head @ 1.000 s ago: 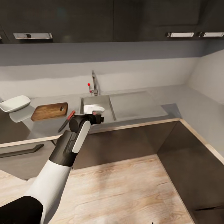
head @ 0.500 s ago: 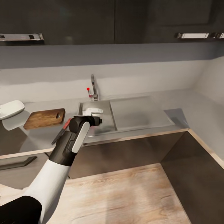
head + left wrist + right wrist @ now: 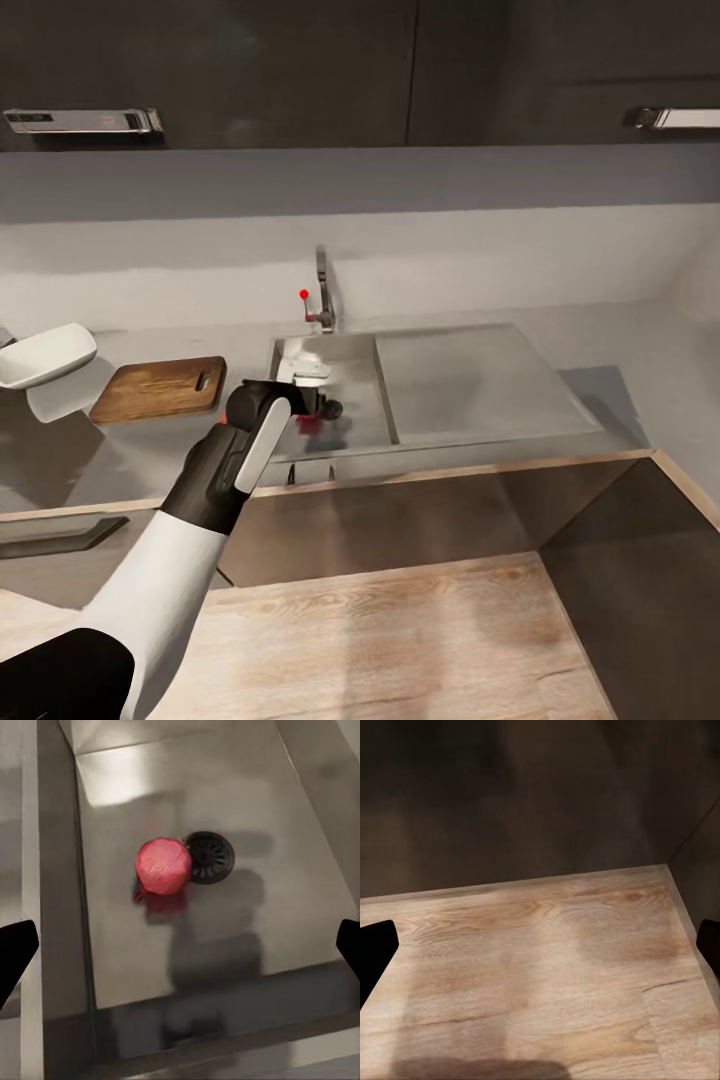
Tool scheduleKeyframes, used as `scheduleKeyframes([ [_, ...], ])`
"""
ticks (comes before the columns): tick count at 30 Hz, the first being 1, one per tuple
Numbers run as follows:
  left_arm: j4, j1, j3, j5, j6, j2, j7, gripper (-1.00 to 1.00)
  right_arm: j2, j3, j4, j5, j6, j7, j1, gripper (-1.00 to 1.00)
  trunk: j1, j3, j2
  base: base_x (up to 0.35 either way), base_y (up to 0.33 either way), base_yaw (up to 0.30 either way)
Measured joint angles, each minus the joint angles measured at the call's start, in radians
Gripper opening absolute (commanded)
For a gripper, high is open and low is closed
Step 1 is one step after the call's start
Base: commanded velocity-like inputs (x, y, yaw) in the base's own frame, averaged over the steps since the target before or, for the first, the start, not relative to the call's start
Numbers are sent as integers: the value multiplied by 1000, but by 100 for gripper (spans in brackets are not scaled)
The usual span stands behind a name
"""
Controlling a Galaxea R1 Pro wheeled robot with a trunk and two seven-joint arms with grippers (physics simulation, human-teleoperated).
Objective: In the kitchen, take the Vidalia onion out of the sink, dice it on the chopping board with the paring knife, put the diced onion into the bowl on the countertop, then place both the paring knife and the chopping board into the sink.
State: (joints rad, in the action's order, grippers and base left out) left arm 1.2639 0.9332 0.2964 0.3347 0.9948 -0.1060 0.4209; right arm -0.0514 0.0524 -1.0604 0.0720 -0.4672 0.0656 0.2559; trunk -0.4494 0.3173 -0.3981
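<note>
The pinkish-red Vidalia onion [image 3: 163, 866] rests on the floor of the grey steel sink [image 3: 300, 832], touching the round drain [image 3: 210, 857]. In the head view the onion [image 3: 311, 419] is a red patch in the sink [image 3: 365, 400], just beyond my left gripper [image 3: 308, 388]. My left gripper [image 3: 180, 951] hangs open above the basin, its dark fingertips [image 3: 15, 954] wide apart and clear of the onion. The brown chopping board [image 3: 160, 388] lies on the countertop [image 3: 140, 455] left of the sink, with the white bowl [image 3: 45, 355] further left. My left arm may hide the paring knife. My right gripper [image 3: 540, 945] is open over the wooden floor.
The chrome faucet [image 3: 323, 290] with its red knob [image 3: 304, 294] stands behind the basin. The flat drainboard [image 3: 470, 375] lies to the right of the basin. Dark wall cabinets hang above. The counter turns a corner at the far right [image 3: 690, 340]. Wooden floor [image 3: 400, 640] lies below.
The head camera has shifted, so the whole counter sits further right in the picture. My left gripper has stayed over the sink basin, and the onion now shows beside it.
</note>
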Motion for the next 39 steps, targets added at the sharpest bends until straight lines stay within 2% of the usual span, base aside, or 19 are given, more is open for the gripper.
scheduleKeyframes([
  [14, -55, 0, 0, 0, -4, 0, -1, 100, 0, -1, 0, 0, 0, 0, 0, 100, 0, 17, 0, 196, 0, 0],
  [25, -73, 0, 0, 0, -4, 0, -2, 100, 0, -2, 1, 0, 0, -1, 0, 100, 0, 19, 0, 91, 0, 0],
  [39, -97, 0, 0, 0, -5, 0, -2, 100, 0, -2, 2, 0, 1, -1, 0, 100, 1, 28, 0, 298, 0, 0],
])
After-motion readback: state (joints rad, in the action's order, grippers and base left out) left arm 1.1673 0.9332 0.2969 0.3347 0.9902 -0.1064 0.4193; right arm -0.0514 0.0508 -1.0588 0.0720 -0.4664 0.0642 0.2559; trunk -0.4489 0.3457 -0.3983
